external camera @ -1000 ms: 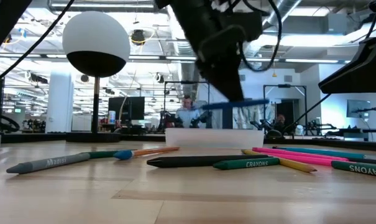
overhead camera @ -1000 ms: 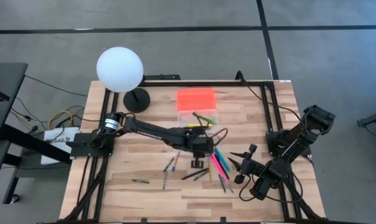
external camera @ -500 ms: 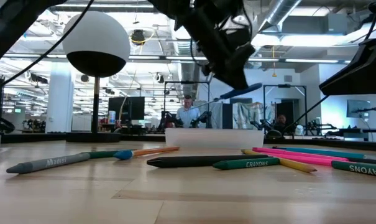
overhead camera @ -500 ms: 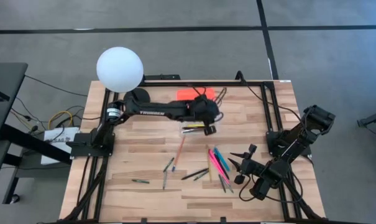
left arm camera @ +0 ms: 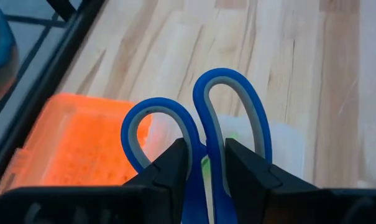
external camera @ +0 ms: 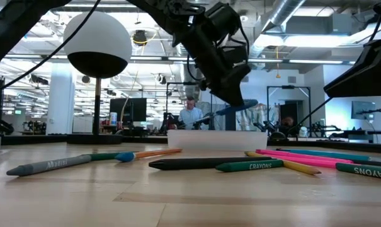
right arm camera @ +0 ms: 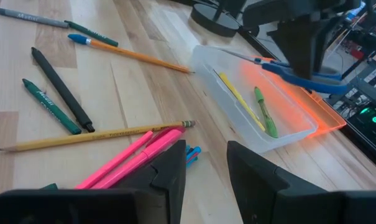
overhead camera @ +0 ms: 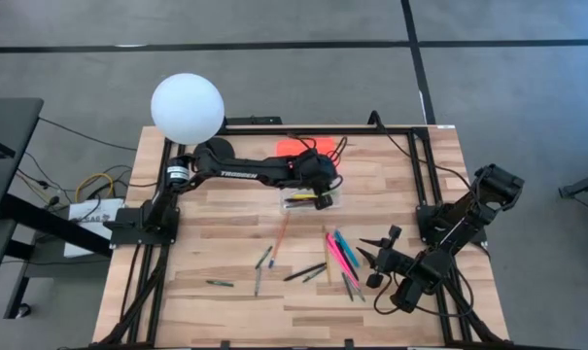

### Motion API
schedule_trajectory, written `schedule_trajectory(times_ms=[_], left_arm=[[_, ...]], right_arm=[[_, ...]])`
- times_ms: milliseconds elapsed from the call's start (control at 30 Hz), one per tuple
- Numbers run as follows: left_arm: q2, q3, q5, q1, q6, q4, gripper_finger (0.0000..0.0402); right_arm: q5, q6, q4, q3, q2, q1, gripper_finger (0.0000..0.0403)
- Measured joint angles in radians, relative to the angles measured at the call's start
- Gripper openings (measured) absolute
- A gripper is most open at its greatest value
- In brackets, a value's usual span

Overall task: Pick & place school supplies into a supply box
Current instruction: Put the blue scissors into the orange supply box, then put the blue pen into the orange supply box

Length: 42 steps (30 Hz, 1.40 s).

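Note:
My left gripper (overhead camera: 321, 199) is shut on the small blue-handled scissors (left arm camera: 200, 118) and hovers above the supply box's clear base (right arm camera: 256, 106). A yellow pencil and a green marker lie in that base. The orange lid (overhead camera: 295, 146) lies beside the base on its far side, partly hidden under my left arm. The scissors also show in the low view (external camera: 237, 107) and in the right wrist view (right arm camera: 299, 71). My right gripper (overhead camera: 376, 262) is open and empty at the table's right, near the pink pens (overhead camera: 337, 255). My left gripper pinches the scissors between its two fingers (left arm camera: 175, 165), just below the two handle loops where they meet (left arm camera: 203, 152). The fingers come from above. The scissors are lifted clear over the clear base and tilted, with the blue loops sticking out past the fingertips.
Loose pens, pencils and crayons lie across the table's middle and near part: an orange pencil (overhead camera: 280, 231), black and green crayons (overhead camera: 308, 272), a grey one (overhead camera: 219, 283). A white globe lamp (overhead camera: 187, 109) on a black base (overhead camera: 214, 154) stands at the far left.
My left gripper has carried the scissors from above the loose pens at the table's middle toward the far edge, until it was over the box's clear base. It has stayed shut, and the scissors have tipped from level to slanted. In the last half second it has hardly moved.

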Motion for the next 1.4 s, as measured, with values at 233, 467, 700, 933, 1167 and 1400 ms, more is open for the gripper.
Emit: schedule_trajectory(times_ms=[233,467,700,933,1167,1400], left_arm=[[0.000,0.001,0.004,0.017,0.007,-0.009,0.0098],[0.000,0.001,0.045,0.027,0.008,-0.016,0.0101],[0.030,0.000,0.048,0.026,0.026,-0.017,0.0102],[0.077,0.002,0.054,0.031,0.024,-0.022,0.0102],[0.079,0.001,0.086,0.032,0.017,-0.032,0.0113],[0.079,0.001,0.086,0.032,0.019,-0.036,0.0163]], right_arm=[[0.000,0.000,0.000,0.000,0.000,0.000,0.0111],[0.000,0.000,0.001,0.000,0.000,0.000,0.0111],[-0.001,0.000,0.006,0.000,0.000,0.000,0.0111],[-0.006,0.000,0.010,-0.004,0.000,0.000,0.0111],[-0.008,0.007,0.018,-0.022,0.000,-0.002,0.0111],[-0.026,0.008,0.022,-0.022,0.000,-0.025,0.0111]])
